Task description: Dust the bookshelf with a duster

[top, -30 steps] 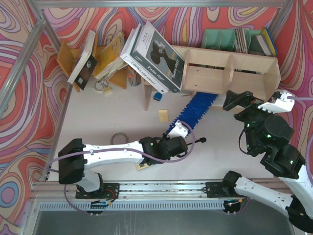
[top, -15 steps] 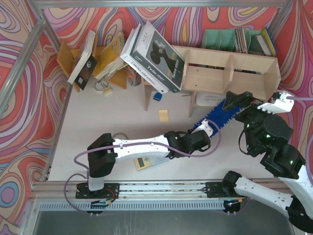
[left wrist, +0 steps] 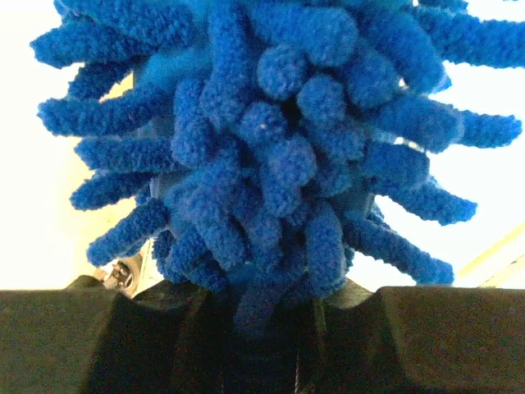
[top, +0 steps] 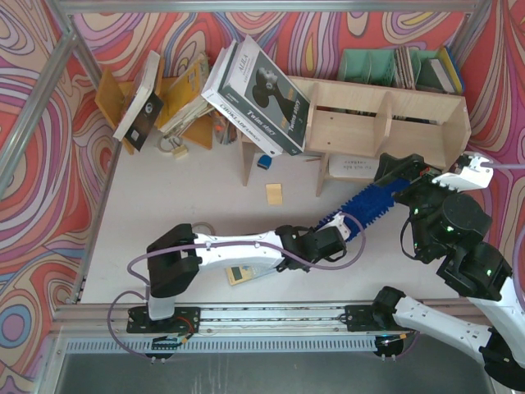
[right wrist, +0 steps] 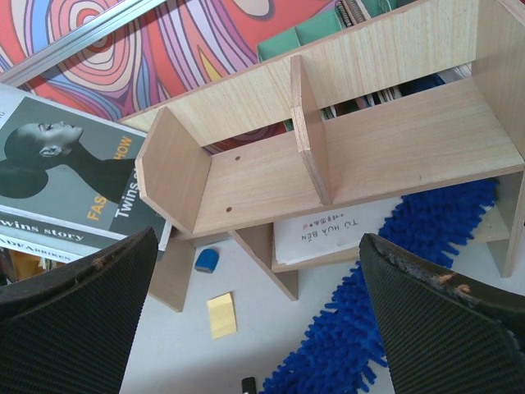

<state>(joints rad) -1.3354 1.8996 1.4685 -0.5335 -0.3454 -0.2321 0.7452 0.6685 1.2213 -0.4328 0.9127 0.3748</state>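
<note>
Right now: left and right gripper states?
Left gripper: shut on the duster.
Right gripper: open, holding nothing.

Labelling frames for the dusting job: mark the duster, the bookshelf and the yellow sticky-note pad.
duster [top: 369, 203], top view, middle of its fluffy head.
bookshelf [right wrist: 410, 138], right wrist view, bare upper-tier board.
yellow sticky-note pad [top: 274, 194], top view, its centre.

We list this as a staged robot test cell. Aluminium frame, swirl-printed walls, base rail.

Overhead, 2 wrist cams; duster shared
</note>
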